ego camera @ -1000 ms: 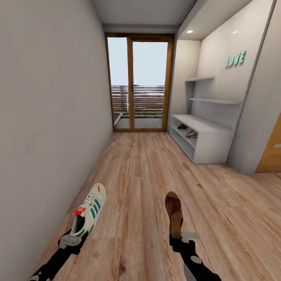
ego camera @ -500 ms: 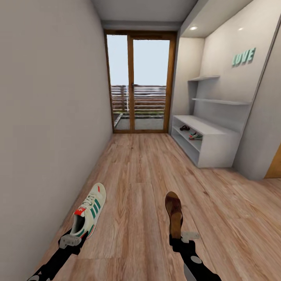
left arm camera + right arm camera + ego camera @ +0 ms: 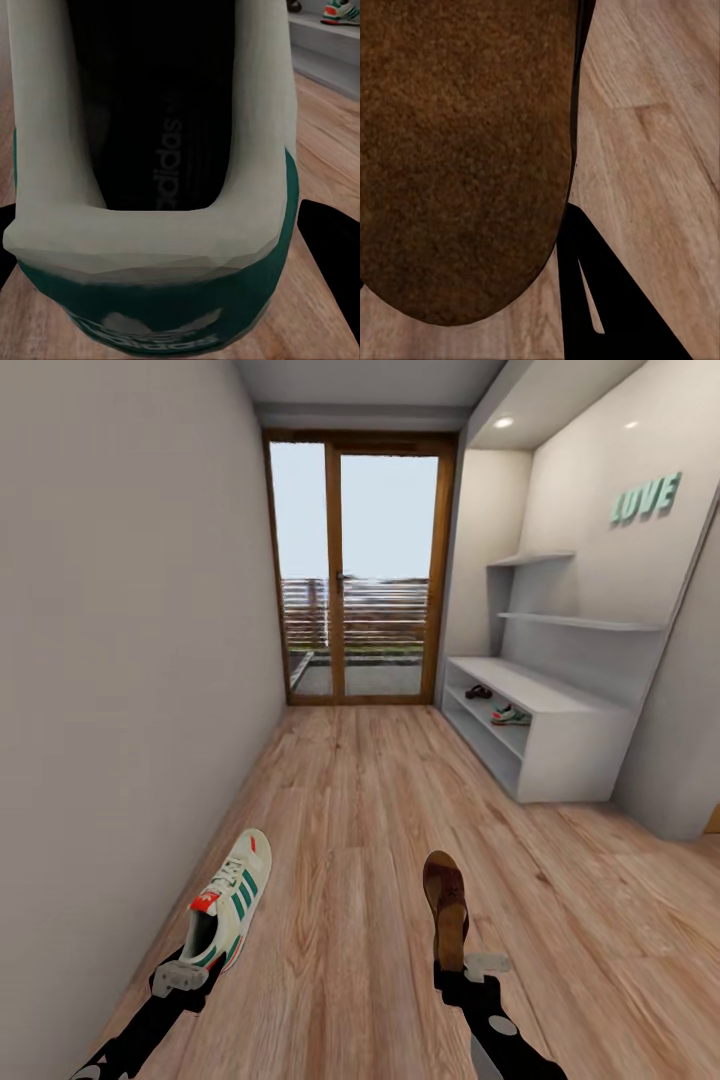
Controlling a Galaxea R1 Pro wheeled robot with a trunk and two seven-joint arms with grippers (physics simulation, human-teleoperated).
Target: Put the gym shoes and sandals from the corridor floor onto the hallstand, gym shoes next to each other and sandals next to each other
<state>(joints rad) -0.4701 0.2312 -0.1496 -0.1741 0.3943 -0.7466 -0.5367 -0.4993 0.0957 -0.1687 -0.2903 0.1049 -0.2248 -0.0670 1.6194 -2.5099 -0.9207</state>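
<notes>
Cream gym shoe [image 3: 228,910] clamped in left tool [image 3: 185,972] | sandal [image 3: 446,908] in right tool [image 3: 462,970] | head: hallstand [image 3: 545,735]

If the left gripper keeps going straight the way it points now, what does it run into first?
Probably nothing soon. The left gripper, shut on the heel of the gym shoe, points up the corridor along the left wall. The floor ahead looks free up to the glass door, though depth is hard to judge.
</notes>
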